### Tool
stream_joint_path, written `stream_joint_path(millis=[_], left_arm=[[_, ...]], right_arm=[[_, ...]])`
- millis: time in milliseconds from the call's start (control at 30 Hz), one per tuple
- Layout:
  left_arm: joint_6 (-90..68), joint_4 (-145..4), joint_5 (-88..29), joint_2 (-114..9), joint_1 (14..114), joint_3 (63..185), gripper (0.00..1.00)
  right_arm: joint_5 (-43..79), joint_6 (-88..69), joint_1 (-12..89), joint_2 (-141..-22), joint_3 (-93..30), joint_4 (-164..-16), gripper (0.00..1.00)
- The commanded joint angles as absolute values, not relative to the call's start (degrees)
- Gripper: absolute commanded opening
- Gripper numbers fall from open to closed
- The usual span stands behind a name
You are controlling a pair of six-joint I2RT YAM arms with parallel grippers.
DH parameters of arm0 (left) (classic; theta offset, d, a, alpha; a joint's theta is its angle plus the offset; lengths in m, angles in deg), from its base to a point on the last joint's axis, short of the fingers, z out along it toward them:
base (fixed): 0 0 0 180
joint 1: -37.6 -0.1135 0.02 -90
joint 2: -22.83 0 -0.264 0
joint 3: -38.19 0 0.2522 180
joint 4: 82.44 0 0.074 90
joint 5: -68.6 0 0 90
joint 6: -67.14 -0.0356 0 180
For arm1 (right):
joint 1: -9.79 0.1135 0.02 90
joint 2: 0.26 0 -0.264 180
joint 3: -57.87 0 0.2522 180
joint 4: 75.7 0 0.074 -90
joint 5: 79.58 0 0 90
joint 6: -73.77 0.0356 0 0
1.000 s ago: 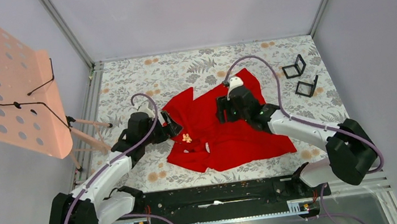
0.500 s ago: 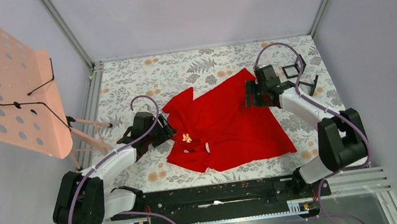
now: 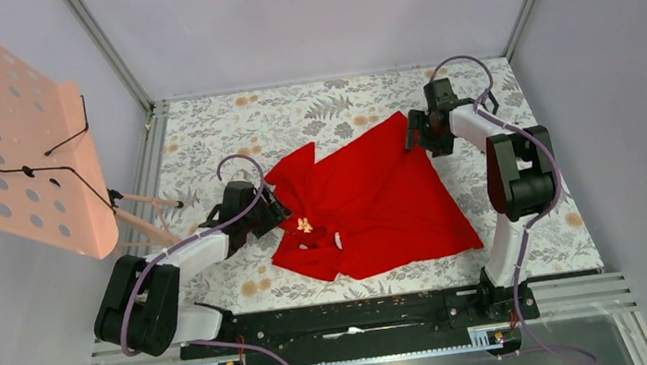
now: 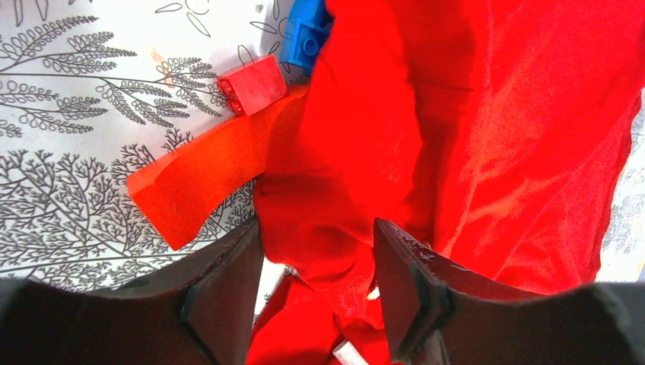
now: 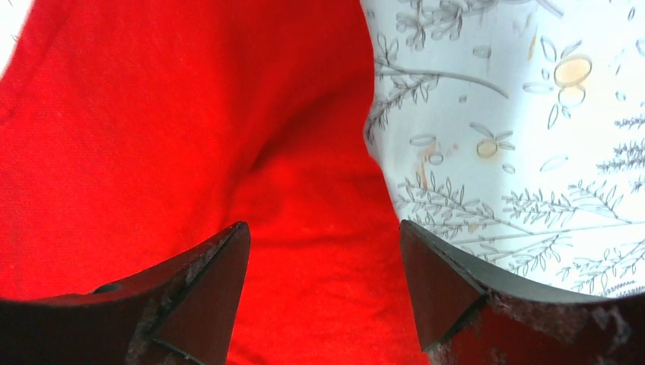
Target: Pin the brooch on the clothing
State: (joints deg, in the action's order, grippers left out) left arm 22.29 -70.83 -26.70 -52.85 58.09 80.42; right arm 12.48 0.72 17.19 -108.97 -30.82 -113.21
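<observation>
The bright red shirt [image 3: 378, 199] lies spread on the floral table mat. The brooch [image 3: 305, 226], a small cream and gold piece, sits on the shirt's left part near the collar. My left gripper [image 3: 278, 208] is open at the shirt's left edge; in the left wrist view its jaws straddle bunched red fabric [image 4: 335, 228] without clamping it. My right gripper [image 3: 415, 139] is open at the shirt's back right corner; in the right wrist view its jaws stand wide over the shirt's edge [image 5: 304, 190].
A red brick [image 4: 252, 84] and a blue brick [image 4: 304, 34] lie by the shirt's edge. A pink perforated board [image 3: 7, 137] on wooden legs stands at the left. Two small black stands [image 3: 479, 110] are at the back right.
My right gripper moved from the shirt's middle to its back right corner. My left gripper stayed at the left edge while its arm drew in.
</observation>
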Motion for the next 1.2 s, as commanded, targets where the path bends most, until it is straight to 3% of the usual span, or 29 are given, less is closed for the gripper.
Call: stream_joint_path(millis=[0, 433, 800, 1167], left_arm=[[23.1, -76.4, -27.9, -55.5, 57.7, 81.3, 0.55], [20.1, -75.2, -27.2, -53.4, 57.7, 83.5, 0.0], [13.2, -66.0, -23.6, -49.9, 49.9, 92.4, 0.0], [5.2, -57.6, -12.0, -62.2, 47.5, 107.8, 0.0]], right_arm=[[14.6, 2.3, 16.7, -112.2, -37.5, -115.9, 0.79], [14.7, 5.5, 16.6, -118.6, -46.7, -123.1, 0.76], [15.6, 5.3, 16.6, -116.1, -43.9, -122.4, 0.76], [14.4, 2.9, 20.8, -106.4, -35.0, -120.9, 0.78]])
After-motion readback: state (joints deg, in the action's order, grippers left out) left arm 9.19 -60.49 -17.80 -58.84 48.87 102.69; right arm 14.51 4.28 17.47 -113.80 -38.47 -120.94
